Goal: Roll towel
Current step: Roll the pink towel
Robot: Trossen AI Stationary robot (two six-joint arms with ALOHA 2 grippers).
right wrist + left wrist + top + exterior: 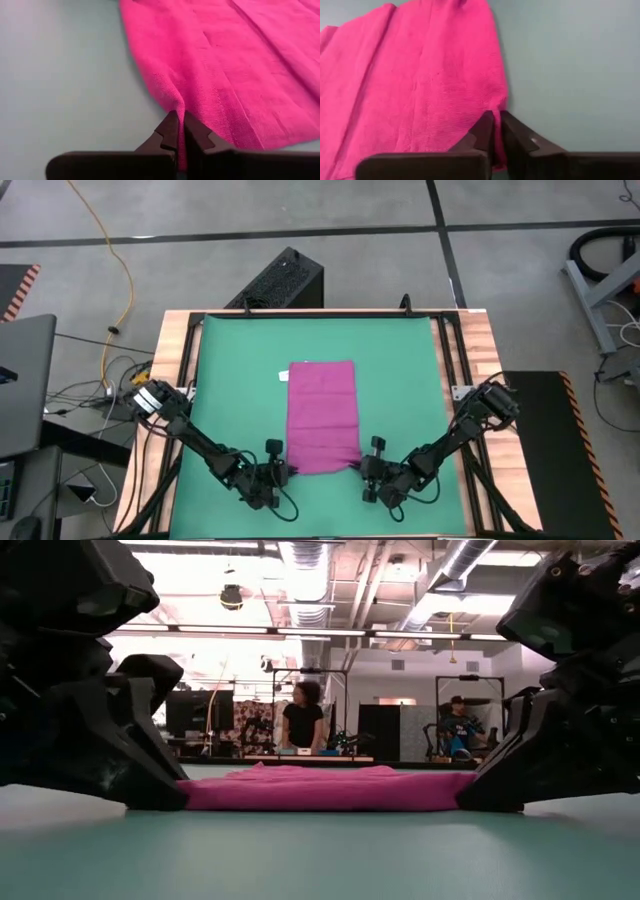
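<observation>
- Towel [322,416] lies flat mid-mat, a long strip, white tag [283,376] at its far corner.
- Left claw [496,131] pinches the near left corner.
- Right claw [179,131] clamps the near right corner.
- Green mat [230,360] covers the table [483,345].

- The wooden bench [487,350] carried a green mat [400,380] that covered most of its top.
- The towel [322,415], magenta-pink, lay flat on the mat's middle, folded into a long strip.
</observation>
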